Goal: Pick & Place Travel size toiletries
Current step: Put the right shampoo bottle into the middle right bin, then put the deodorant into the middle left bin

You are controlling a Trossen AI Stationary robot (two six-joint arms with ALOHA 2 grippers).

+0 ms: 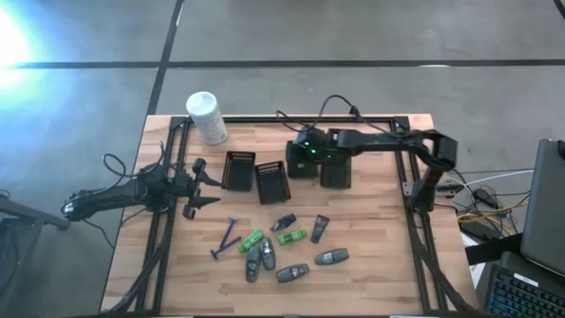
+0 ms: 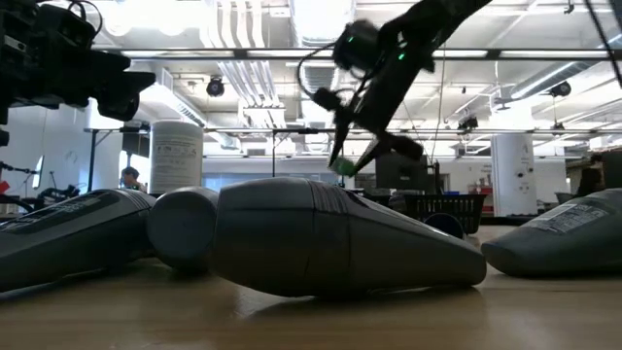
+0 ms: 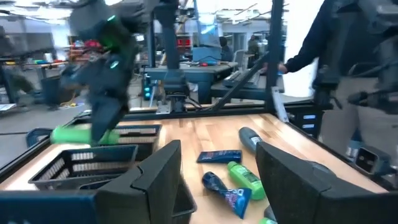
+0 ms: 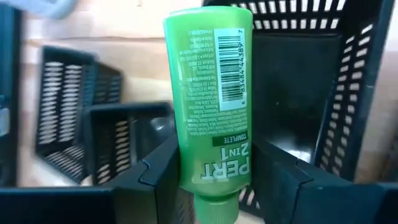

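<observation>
My right gripper (image 1: 298, 157) hangs over the black baskets at the table's far middle, shut on a bright green bottle (image 4: 210, 93). My left gripper (image 1: 205, 185) waits open near the table's left edge, touching nothing. The other toiletries lie flat on the near middle of the table: two thin blue razors (image 1: 225, 237), two green bottles (image 1: 252, 239) (image 1: 291, 236), several grey oval bottles (image 1: 292, 273) and two dark tubes (image 1: 283, 222) (image 1: 320, 228). Grey bottles (image 2: 321, 238) fill the front of the low view. My right gripper pinches the green bottle between its two fingers (image 4: 158, 177) at the body's cap end (image 4: 214, 165), just above the cap (image 4: 216, 208). The fingers come from above, pointing down. The bottle is lifted clear and lies about level (image 3: 84, 135) over a basket (image 4: 292, 93).
Several black slatted baskets (image 1: 238, 170) (image 1: 272, 181) (image 1: 336, 170) stand in a row at the table's far middle. A white canister (image 1: 206, 117) stands at the far left corner. A dark frame (image 1: 413, 221) borders the wooden table. People show in the room beyond (image 3: 323, 56).
</observation>
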